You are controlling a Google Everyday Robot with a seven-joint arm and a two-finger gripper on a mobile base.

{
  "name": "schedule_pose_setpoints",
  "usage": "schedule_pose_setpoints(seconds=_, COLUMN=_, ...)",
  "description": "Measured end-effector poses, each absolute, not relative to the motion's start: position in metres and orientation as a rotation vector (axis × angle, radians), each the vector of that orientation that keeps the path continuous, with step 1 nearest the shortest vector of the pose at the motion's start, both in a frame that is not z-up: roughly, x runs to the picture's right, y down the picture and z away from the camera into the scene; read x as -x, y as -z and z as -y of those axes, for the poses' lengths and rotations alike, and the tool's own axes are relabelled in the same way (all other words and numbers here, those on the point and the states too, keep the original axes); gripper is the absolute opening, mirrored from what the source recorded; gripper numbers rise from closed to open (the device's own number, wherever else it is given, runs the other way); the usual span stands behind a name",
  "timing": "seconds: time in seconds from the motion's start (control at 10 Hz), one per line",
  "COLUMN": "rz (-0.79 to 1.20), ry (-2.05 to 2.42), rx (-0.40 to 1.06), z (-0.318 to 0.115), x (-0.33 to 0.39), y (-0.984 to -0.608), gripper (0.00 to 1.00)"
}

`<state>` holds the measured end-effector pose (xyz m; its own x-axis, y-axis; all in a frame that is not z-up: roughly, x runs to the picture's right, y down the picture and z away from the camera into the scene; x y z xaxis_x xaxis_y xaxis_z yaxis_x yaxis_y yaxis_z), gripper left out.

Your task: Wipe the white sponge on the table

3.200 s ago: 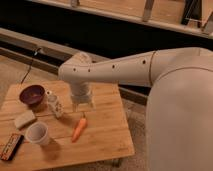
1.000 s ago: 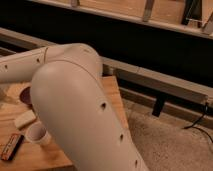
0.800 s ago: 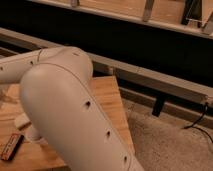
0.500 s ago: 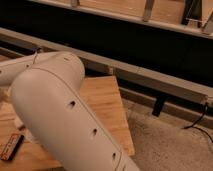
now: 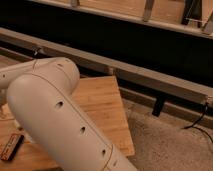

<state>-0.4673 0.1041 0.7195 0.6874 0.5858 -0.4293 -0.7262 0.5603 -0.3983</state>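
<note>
Arm: an off-white robot arm (image 5: 55, 120) is seen filling the lower left of the camera view. Its rounded shell is bent at an elbow near the upper left. One link is carried toward the left edge and the other runs down to the bottom edge.
Shell: three small dark holes are set in a row along the lower link.
Gripper: the gripper is not shown. It is either past the left edge or covered by the arm, so how far it is parted, and whether anything is held, cannot be told.
Table: a table (image 5: 102, 102) with a light bamboo plank top is seen under and behind the arm. Its right part and near right corner are left uncovered, and grain stripes are visible there.
White sponge: the white sponge is hidden. The left part of the table is covered by the arm, so its spot cannot be told.
Packet: a flat dark packet (image 5: 11, 146) with an orange edge, possibly a snack bar, is laid on the table at the lower left, just beside the lower link.
Floor: a grey speckled floor (image 5: 165, 145) is seen to the right of the table.
Ledge: a long pale grey ledge (image 5: 150, 75) is run diagonally behind the table, against a dark wall.
Cable: a black cable (image 5: 197, 122) is laid on the floor at the right, below the ledge.
</note>
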Motion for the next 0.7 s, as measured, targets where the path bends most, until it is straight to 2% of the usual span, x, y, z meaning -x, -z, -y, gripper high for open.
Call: schedule_pose_setpoints(seconds=0.7, rz=-0.336, ry=-0.976, rx=0.59, z=-0.112, x=0.48, y=-0.733, gripper=0.65)
